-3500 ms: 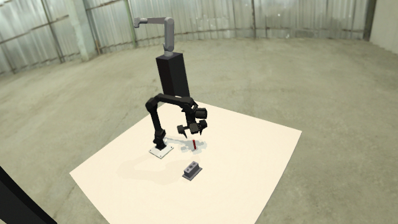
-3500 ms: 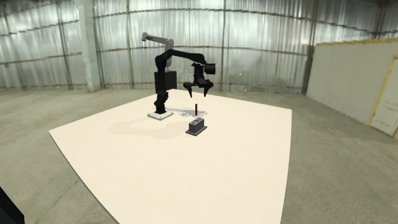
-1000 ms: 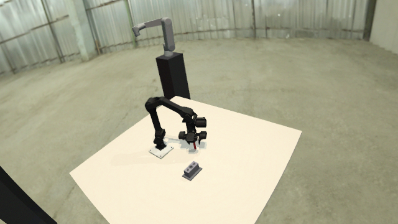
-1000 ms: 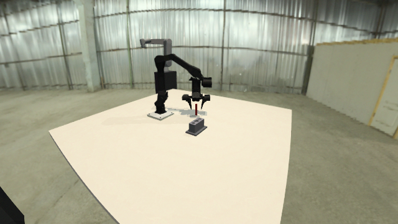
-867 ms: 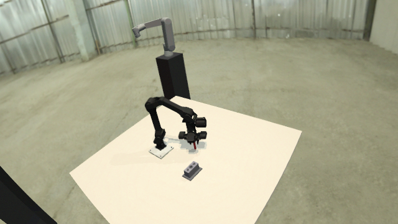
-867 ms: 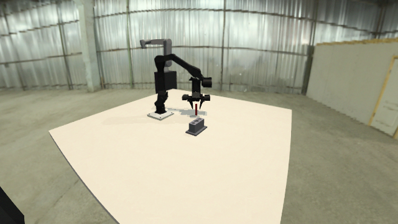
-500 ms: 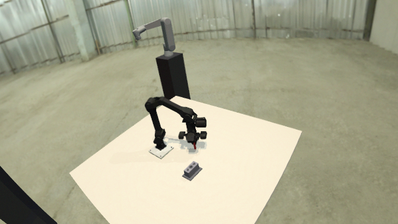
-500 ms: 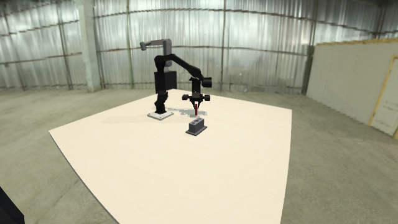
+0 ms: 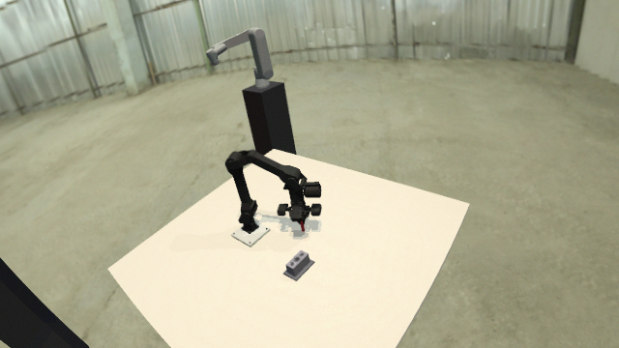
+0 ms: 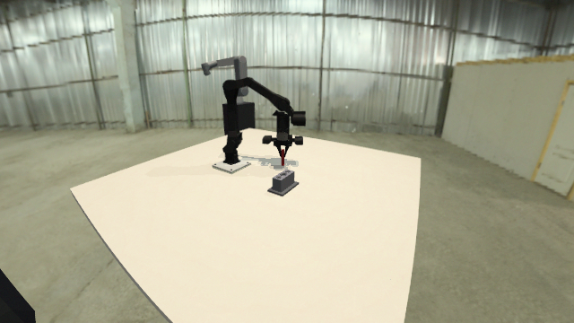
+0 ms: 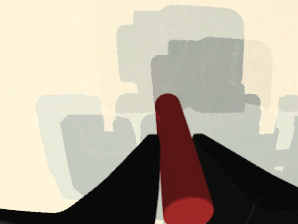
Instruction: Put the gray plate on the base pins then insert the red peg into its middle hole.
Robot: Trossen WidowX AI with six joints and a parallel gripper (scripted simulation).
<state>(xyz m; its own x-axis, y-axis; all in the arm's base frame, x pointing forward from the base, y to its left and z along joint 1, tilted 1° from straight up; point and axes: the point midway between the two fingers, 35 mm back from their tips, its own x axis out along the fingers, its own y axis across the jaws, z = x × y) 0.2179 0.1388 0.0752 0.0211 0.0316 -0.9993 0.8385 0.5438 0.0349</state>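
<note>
The red peg stands upright on the cream table. My gripper is lowered over it and shut on its upper part, one black finger on each side. The gray plate lies flat on the gray base, a short way in front of the peg toward the near side of the table. The plate shows three holes in a row. The base's pins cannot be made out.
The arm's white mounting plate sits left of the peg. A black pedestal with a second gray arm stands behind the table. The table edge lies far to the right.
</note>
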